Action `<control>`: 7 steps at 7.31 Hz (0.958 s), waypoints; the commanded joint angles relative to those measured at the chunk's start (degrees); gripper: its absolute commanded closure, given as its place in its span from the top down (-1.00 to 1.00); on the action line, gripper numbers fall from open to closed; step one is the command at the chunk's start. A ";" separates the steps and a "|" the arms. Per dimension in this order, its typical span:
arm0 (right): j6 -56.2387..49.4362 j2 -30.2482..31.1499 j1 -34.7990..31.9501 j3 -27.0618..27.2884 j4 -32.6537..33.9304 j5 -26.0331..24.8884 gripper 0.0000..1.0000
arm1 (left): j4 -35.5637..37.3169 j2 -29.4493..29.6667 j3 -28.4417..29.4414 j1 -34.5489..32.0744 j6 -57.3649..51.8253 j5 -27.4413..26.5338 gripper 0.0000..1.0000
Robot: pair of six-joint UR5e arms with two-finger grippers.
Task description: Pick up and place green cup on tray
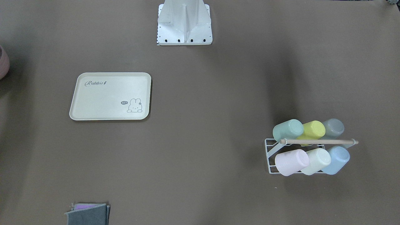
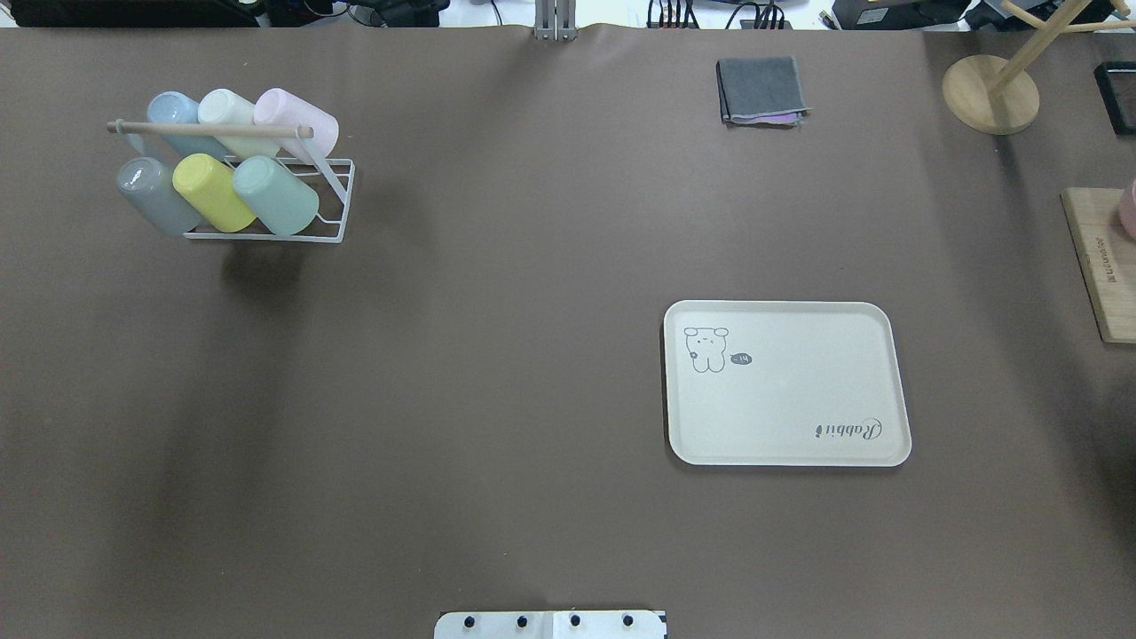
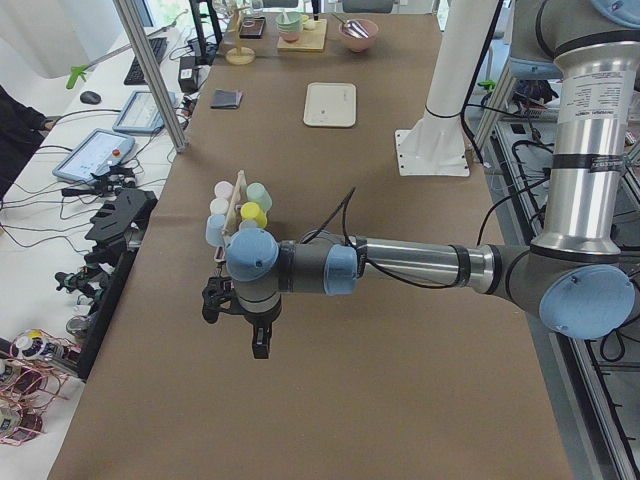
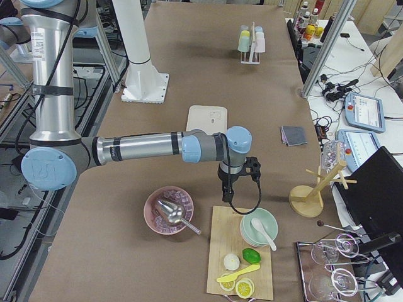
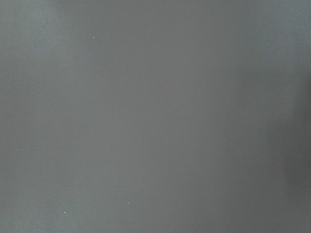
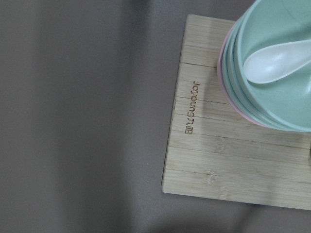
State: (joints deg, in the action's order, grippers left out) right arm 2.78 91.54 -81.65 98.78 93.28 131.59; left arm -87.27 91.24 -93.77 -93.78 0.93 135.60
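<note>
The green cup [image 1: 288, 129] [image 2: 275, 194] lies tilted on a white wire rack [image 2: 330, 226] among other pastel cups, next to a yellow-green one [image 2: 211, 190]. The cream tray [image 1: 106, 97] [image 2: 790, 390] with a bunny drawing lies flat with nothing on it, far from the rack. My left gripper [image 3: 236, 328] hangs over bare table short of the rack, seen only in the left side view; I cannot tell if it is open or shut. My right gripper [image 4: 234, 189] hovers near a wooden board, seen only in the right side view; its state I cannot tell either.
A wooden board [image 6: 214, 145] carries stacked green bowls [image 6: 277, 73] with a white spoon. A pink bowl [image 4: 169, 211] sits beside it. A folded grey cloth [image 2: 761, 90] and a wooden stand [image 2: 990, 93] are at the far edge. A white column stands at the middle of the table's edge.
</note>
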 commanded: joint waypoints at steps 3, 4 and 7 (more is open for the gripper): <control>0.56 0.04 0.08 0.18 0.06 0.16 1.00 | 1.31 0.52 -7.88 0.79 12.10 -0.34 0.96; 2.30 -0.31 0.08 1.84 0.06 0.25 1.00 | 4.36 0.43 -12.70 1.40 14.78 -0.25 0.96; 15.02 -0.40 3.93 7.10 -0.03 4.02 1.00 | 18.63 4.62 -29.08 13.38 17.16 -0.86 0.96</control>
State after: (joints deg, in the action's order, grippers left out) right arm 12.43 91.18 -79.87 103.42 93.26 134.45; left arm -71.67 93.07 -118.38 -86.66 16.49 134.99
